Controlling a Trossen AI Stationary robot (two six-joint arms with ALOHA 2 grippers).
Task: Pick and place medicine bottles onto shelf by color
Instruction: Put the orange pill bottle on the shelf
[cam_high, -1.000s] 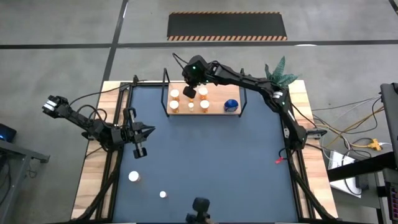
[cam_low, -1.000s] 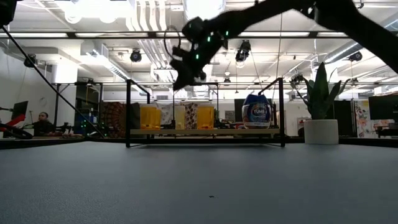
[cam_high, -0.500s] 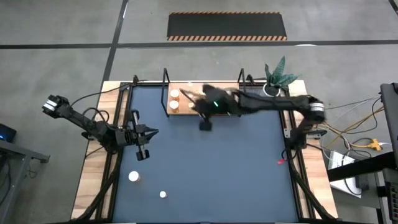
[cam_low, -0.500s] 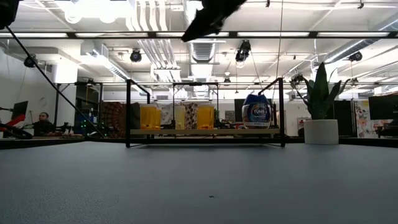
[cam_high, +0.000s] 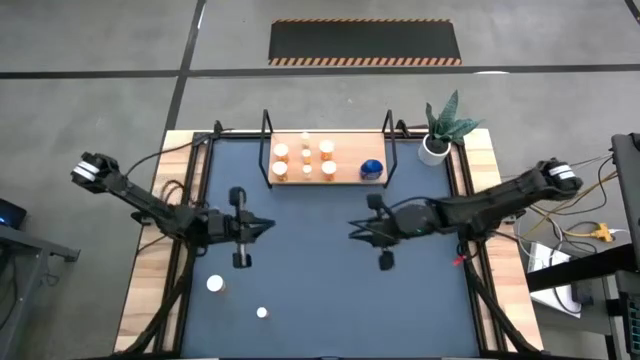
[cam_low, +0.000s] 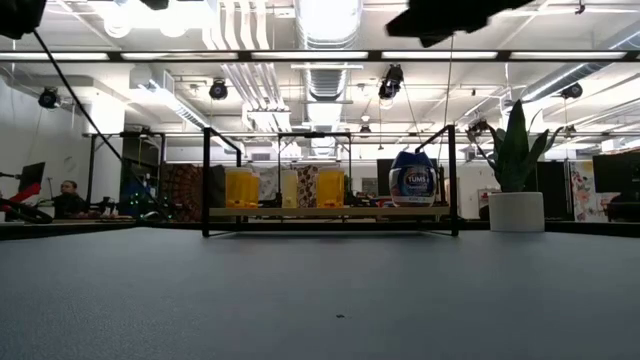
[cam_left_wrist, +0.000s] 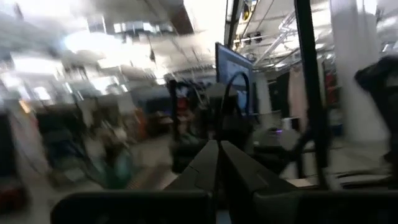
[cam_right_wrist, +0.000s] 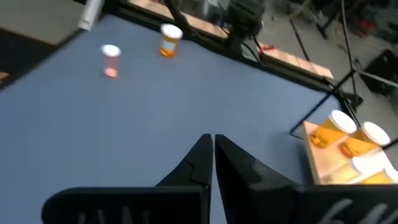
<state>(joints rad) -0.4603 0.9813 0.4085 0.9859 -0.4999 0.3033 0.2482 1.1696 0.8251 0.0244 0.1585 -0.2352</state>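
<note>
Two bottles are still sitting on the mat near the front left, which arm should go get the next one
Probably the left. Its gripper hangs over the mat just beside the bigger bottle and the smaller bottle, while the right gripper sits farther away across the mat's middle.

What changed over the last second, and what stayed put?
The right pincer swung from above the shelf back to mid-table, shut and empty. The left pincer, also shut, eased toward the centre. The bottles on the shelf and the two loose bottles near the front edge have not moved.
</note>
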